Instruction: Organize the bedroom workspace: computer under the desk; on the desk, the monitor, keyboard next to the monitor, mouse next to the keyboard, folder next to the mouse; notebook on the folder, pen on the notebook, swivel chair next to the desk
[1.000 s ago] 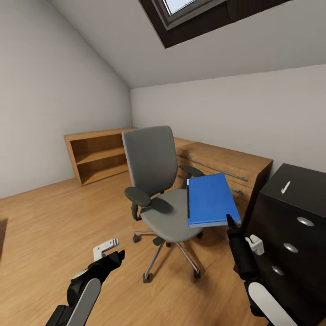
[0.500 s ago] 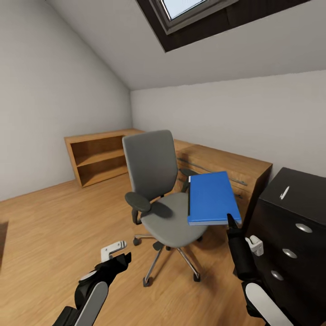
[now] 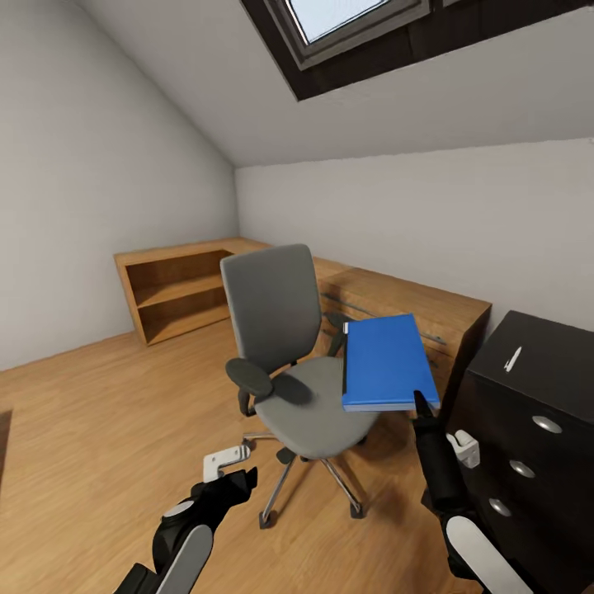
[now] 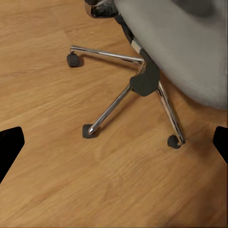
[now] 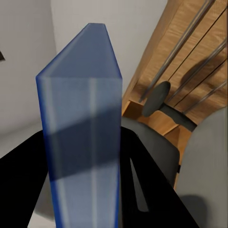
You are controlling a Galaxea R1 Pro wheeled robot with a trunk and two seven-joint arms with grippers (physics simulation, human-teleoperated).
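The grey swivel chair [image 3: 285,346] stands on the wooden floor in the middle of the head view. A blue folder [image 3: 384,361] hangs above the seat's right side, held at its near edge by my right gripper [image 3: 422,406], which is shut on it. In the right wrist view the folder's edge [image 5: 83,137] runs between the dark fingers. My left gripper [image 3: 233,469] is open and low by the chair's base [image 4: 142,83], with both fingers [image 4: 9,145] wide apart. A white pen [image 3: 512,359] lies on the black desk [image 3: 536,363] at the right.
The desk's drawer unit [image 3: 520,462] with round knobs stands close to my right arm. A light wooden dresser [image 3: 412,301] sits behind the chair along the wall. An open wooden shelf [image 3: 173,293] is at the back left, and a skylight [image 3: 346,21] is overhead.
The view has shifted slightly as the camera moved. My left gripper has come forward and right, nearer the chair's base. The folder stays in my right gripper.
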